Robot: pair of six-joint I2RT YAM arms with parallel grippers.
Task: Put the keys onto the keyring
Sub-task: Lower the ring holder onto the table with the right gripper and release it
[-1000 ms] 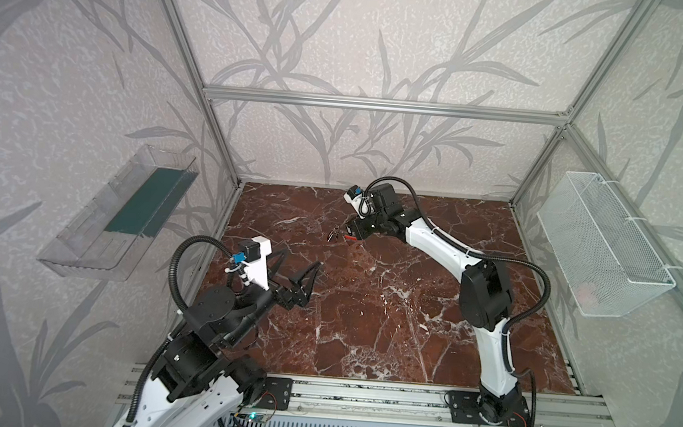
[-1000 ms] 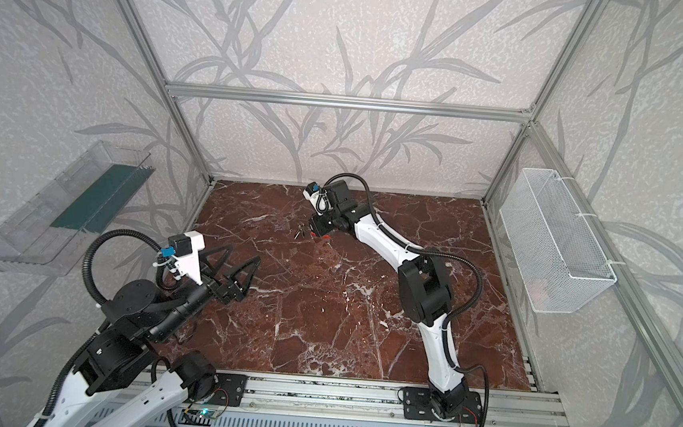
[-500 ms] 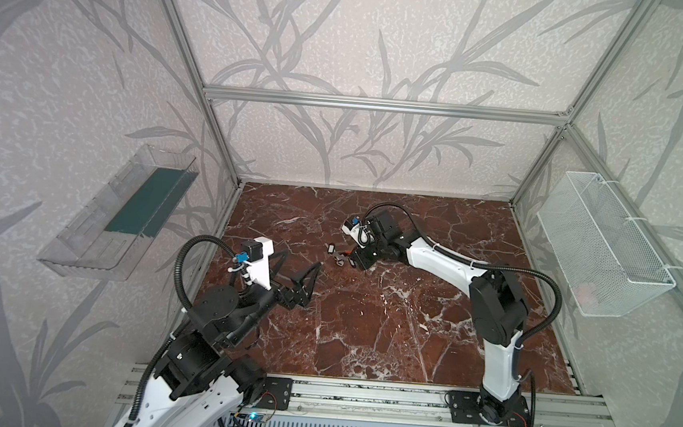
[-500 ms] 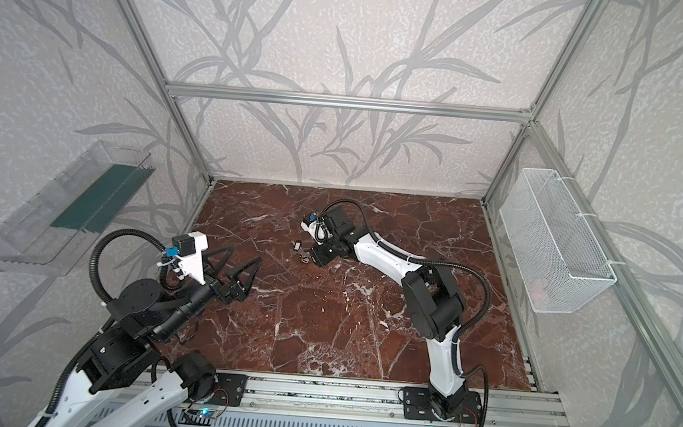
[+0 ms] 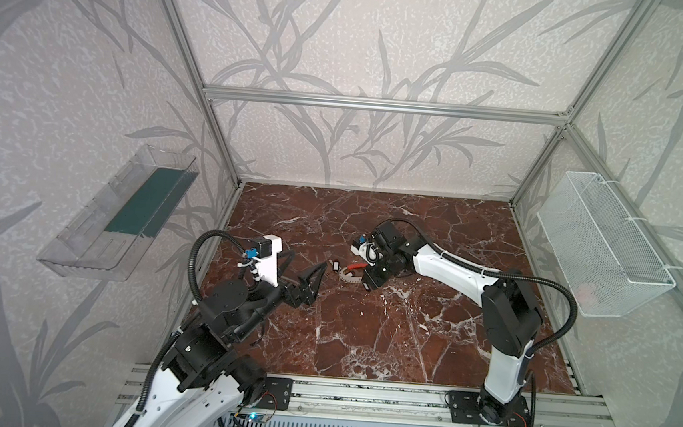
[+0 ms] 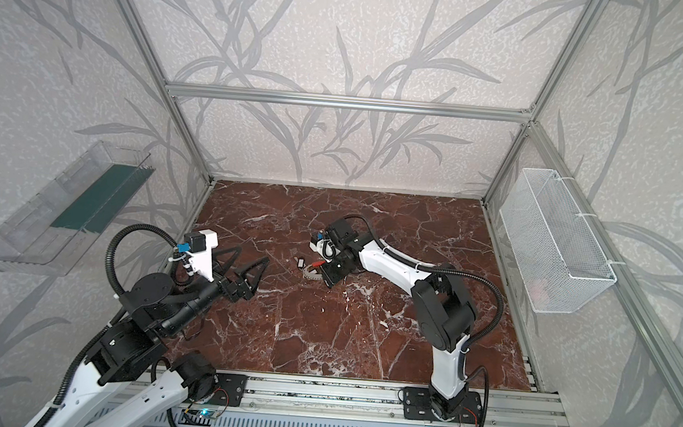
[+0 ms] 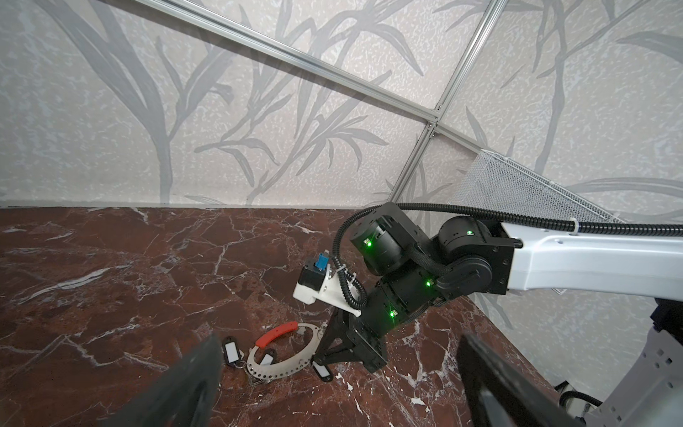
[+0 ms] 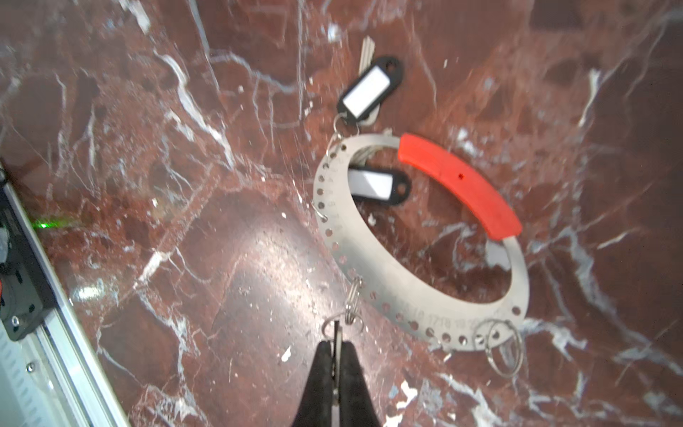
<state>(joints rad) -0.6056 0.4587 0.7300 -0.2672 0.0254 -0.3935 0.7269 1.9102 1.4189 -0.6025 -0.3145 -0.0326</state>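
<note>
**Right arm draws the keyring nearer**

Since a second ago the right arm has swung back from the far middle of the table [image 5: 405, 332] toward its centre, and the keyring [image 5: 346, 276] has come with it. The left arm has barely stirred.

In both top views the ring lies flat at mid-table with its red arc [image 5: 354, 268] on the far side. The right pincer [image 5: 366, 285] sits just to its right. The left pincer [image 5: 308, 259] hovers to its left, near but apart, spread wide.

The left wrist view looks out between those spread fingers [image 7: 199, 369] at the ring. The keys [image 7: 267, 359] show by their black tags: one inside the band, one just outside it on the left, one beside the right pincer's tip.

In the right wrist view the right pincer is pressed together on a thin silvery blade, seemingly the third key [image 8: 335, 342] seen edge-on. Small split rings [image 8: 353, 295] run from it to a hole in the band. Another split ring [image 8: 502, 345] hangs further along; what it carries I cannot tell.

The coming move likely turns on one relation: the band lies just left of the right pincer's tip. The blade's long axis is in line with the pincer, and only the little rings lie between. The right arm is already in contact; the left is next nearest, should the band need steadying.
</note>
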